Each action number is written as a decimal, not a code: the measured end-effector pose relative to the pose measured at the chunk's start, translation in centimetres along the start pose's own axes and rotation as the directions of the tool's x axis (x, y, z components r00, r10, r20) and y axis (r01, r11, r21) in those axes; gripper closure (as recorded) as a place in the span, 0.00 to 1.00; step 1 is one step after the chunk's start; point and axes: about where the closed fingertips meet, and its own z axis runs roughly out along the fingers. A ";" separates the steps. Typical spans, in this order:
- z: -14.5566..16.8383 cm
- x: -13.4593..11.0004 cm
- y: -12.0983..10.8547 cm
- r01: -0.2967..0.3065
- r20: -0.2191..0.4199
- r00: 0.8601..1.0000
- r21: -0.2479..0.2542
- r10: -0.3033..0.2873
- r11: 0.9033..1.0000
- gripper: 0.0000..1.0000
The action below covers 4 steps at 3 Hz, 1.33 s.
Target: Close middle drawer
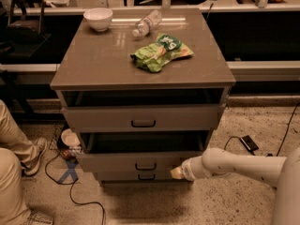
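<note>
Camera view: bowl [98, 18], bottle [146, 23], green bag [161, 52] on cabinet top [93, 60]; person's leg [11, 182] lower left. Lower centre: middle drawer [117, 162] pulled out. At right end of its front: gripper [177, 172], open or closed cannot tell.

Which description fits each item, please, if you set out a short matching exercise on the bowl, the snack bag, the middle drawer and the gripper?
Items
1. white bowl
2. green snack bag
3. middle drawer
4. gripper

Descriptions
a. pulled out, open
b. back left of the cabinet top
c. low, by the right end of the middle drawer's front
d. on the cabinet top, right of centre

Pairs: 1-b, 2-d, 3-a, 4-c
</note>
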 end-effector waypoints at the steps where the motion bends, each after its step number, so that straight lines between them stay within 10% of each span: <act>1: 0.3 -3.7 -1.6 0.011 0.093 0.996 0.009 -0.011 1.000 1.00; 4: 0.2 -9.3 -3.8 0.039 0.233 0.972 0.022 -0.043 0.999 1.00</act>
